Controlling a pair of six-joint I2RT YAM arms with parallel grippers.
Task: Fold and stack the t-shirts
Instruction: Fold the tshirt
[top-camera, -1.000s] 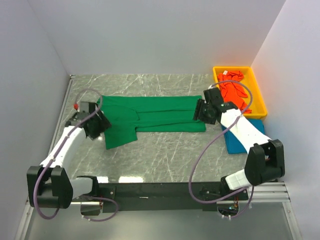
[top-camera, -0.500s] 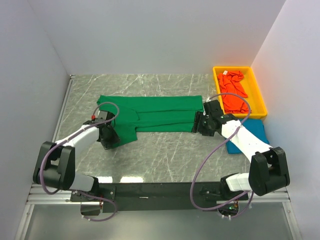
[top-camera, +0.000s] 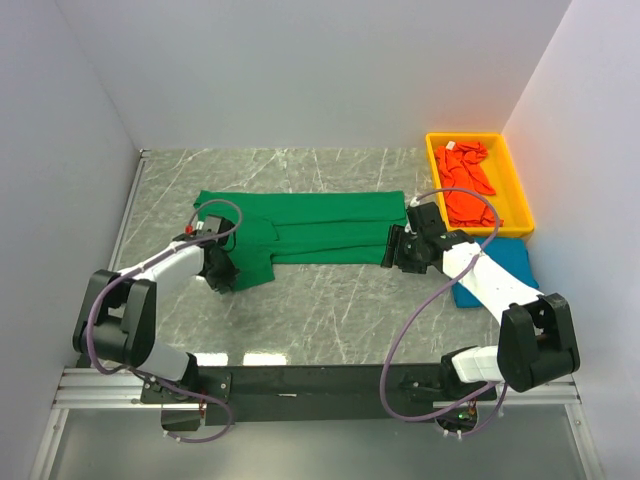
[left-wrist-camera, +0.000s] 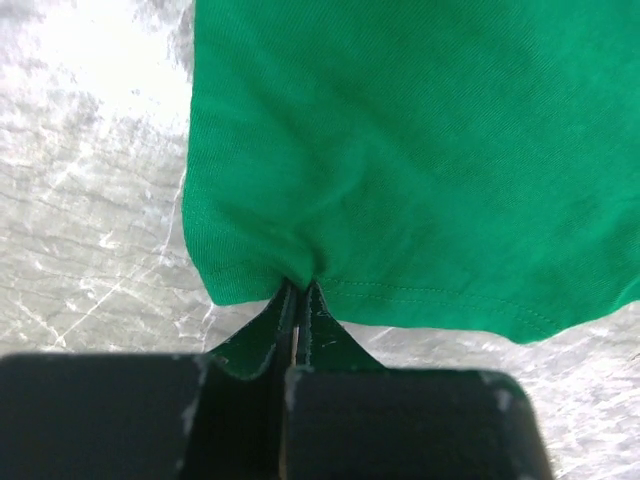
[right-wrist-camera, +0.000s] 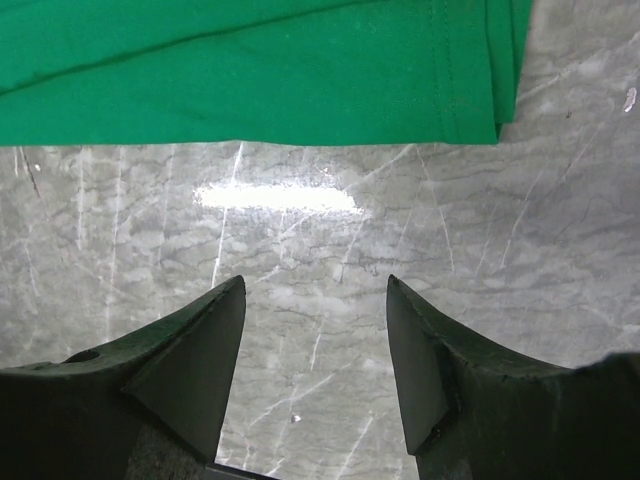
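- Blue t-shirt (top-camera: 518, 258) lies right of the green t-shirt (top-camera: 310, 225), partly hidden under the right arm.
- Orange-red t-shirt (top-camera: 468, 190) is crumpled in the yellow bin (top-camera: 465, 137), behind the blue one.
- Left gripper (left-wrist-camera: 298, 295) is low, pinched tight on the green t-shirt's near-left hem.
- Right gripper (right-wrist-camera: 314, 290) is low beside its near-right corner, fingers spread, holding nothing.

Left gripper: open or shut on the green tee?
Shut: the left gripper pinches the green t-shirt at its hem, jaws together, in the left wrist view.
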